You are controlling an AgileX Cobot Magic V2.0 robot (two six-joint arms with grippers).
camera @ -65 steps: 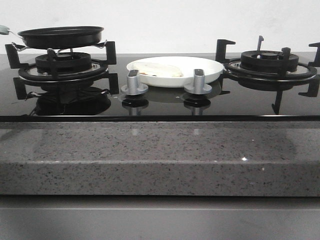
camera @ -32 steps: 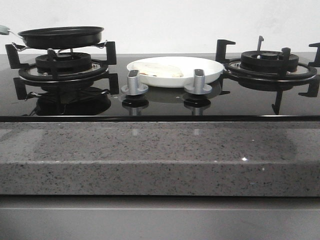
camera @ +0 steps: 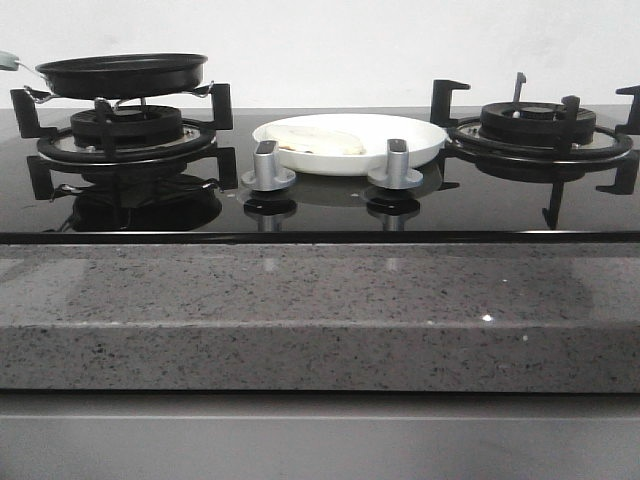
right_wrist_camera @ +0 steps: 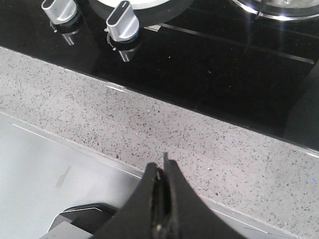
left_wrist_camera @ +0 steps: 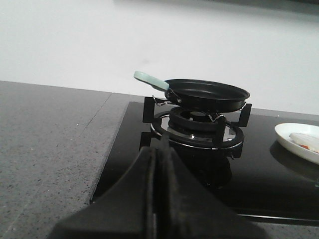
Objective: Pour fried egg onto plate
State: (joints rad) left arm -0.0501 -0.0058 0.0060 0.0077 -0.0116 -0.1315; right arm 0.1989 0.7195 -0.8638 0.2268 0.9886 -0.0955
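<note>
The white plate [camera: 400, 140] sits on the black glass hob between the two burners, and the fried egg [camera: 318, 140] lies flat on it. In the left wrist view the plate's edge [left_wrist_camera: 289, 139] shows with part of the egg [left_wrist_camera: 305, 140]. The black frying pan [camera: 122, 75] with a pale green handle [left_wrist_camera: 148, 78] rests on the left burner, empty as far as I can see. My left gripper [left_wrist_camera: 160, 144] is shut and empty, back from the left burner. My right gripper [right_wrist_camera: 162, 167] is shut and empty over the granite counter edge.
Two silver knobs [camera: 268, 165] [camera: 396, 163] stand in front of the plate. The right burner [camera: 540, 125] has tall black pan supports. A speckled granite counter [camera: 320, 310] runs along the front, and grey counter [left_wrist_camera: 45, 139] lies left of the hob.
</note>
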